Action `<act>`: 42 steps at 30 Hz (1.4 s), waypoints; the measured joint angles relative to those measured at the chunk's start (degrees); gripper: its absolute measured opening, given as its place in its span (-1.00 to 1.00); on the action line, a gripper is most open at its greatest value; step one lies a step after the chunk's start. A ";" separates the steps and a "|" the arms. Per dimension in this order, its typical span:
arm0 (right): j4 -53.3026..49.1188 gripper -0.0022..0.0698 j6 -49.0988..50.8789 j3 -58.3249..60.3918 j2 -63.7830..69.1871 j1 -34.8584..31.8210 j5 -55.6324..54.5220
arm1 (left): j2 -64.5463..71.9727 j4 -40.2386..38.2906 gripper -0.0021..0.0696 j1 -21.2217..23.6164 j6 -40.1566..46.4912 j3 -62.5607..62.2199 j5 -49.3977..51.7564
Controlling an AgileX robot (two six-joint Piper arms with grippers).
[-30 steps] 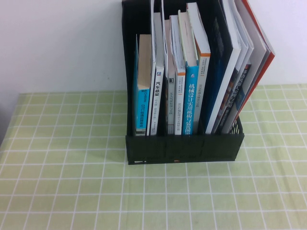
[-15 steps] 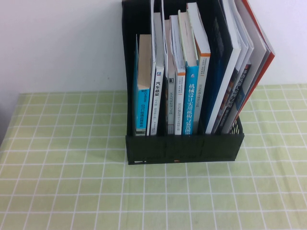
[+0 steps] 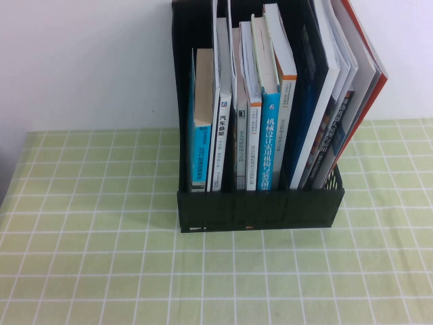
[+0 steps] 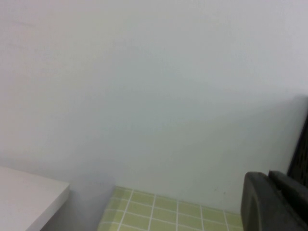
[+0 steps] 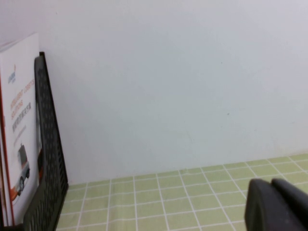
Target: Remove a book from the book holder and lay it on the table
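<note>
The black book holder (image 3: 260, 210) stands at the back of the green grid table (image 3: 101, 271), packed with upright books. The book (image 3: 371, 91), thin and red-covered, leans at the holder's far right end. Its white cover with truck pictures (image 5: 19, 120) shows in the right wrist view, behind the holder's mesh side (image 5: 48, 168). Neither arm appears in the high view. My right gripper (image 5: 270, 184) is shut and empty, high over the table to the right of the holder. My left gripper (image 4: 268, 175) is shut and empty too, beside the holder's dark edge (image 4: 301, 144) on its left.
Blue-spined paperbacks (image 3: 269, 128) and a dark-blue large book (image 3: 308, 101) fill the other slots. A white wall stands right behind the holder. A white ledge (image 4: 29, 197) lies beyond the table's left edge. Open cloth spreads in front of the holder.
</note>
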 joint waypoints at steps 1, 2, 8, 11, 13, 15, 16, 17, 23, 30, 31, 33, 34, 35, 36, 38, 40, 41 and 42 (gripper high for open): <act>0.00 -0.95 0.00 0.00 0.00 0.00 0.00 | 0.00 0.00 -0.95 0.00 0.00 0.00 0.00; 0.00 -0.95 0.00 0.00 0.00 0.00 0.24 | 0.00 0.00 -0.95 0.00 0.00 0.00 0.00; 0.00 -0.95 0.00 0.00 0.00 0.00 0.82 | 0.00 0.00 -0.95 0.00 -0.13 0.00 -2.30; 0.00 -0.95 0.00 0.00 0.00 0.00 0.82 | 0.00 0.00 -0.95 0.00 -1.34 0.00 -3.16; 0.00 -0.95 0.32 0.00 0.00 0.00 0.57 | 0.00 0.00 -0.95 0.00 -2.14 0.00 -3.73; 0.00 -0.95 1.54 0.00 0.00 0.00 -0.63 | 0.00 -0.04 -0.95 0.00 -3.54 0.00 -4.95; 0.00 -0.95 2.12 0.00 0.00 0.00 -1.45 | 0.00 -0.04 -0.95 0.00 -4.14 0.00 -5.65; 0.00 -0.95 2.88 0.00 0.00 0.00 -2.81 | 0.00 -0.04 -0.95 0.00 -4.70 0.00 -6.54; 0.03 -0.95 9.49 0.00 0.00 0.00 -17.88 | 0.00 -0.13 -0.95 0.00 -7.93 0.00 -12.26; -1.13 -0.95 15.71 -2.43 0.00 0.00 -29.37 | 0.00 -0.53 -0.95 0.00 -12.12 -0.49 -15.46; -2.45 -0.95 15.96 -3.98 0.00 0.00 -29.27 | 0.00 -0.53 -0.95 0.00 -12.12 -1.27 -15.35; -5.97 -0.95 16.37 -7.23 0.00 0.00 -29.01 | 0.00 -0.53 -0.95 0.00 -11.76 -3.35 -15.35; -7.71 -0.95 16.65 -9.18 0.00 0.00 -29.01 | 0.00 -0.53 -0.95 0.00 -11.64 -4.73 -15.35; -8.87 -0.95 17.14 -10.74 0.00 0.00 -29.01 | 0.00 -0.53 -0.95 0.00 -11.54 -5.92 -15.35; -9.99 -0.95 18.20 -12.72 0.00 0.00 -28.72 | 0.26 -0.39 -0.95 0.00 -11.50 -7.47 -15.35; -11.82 -0.95 20.67 -16.43 0.72 0.00 -27.70 | 1.77 0.47 -0.95 0.00 -11.40 -10.82 -14.98; -14.09 -0.95 22.61 -20.78 2.94 0.00 -25.61 | 4.61 1.56 -0.95 0.00 -11.28 -14.43 -13.94; -15.34 -0.95 23.32 -23.00 4.12 0.00 -24.38 | 5.97 2.03 -0.95 0.00 -11.17 -15.99 -13.03; -16.65 -0.95 24.08 -25.32 5.72 0.00 -22.47 | 7.86 2.43 -0.95 0.00 -11.06 -18.06 -11.65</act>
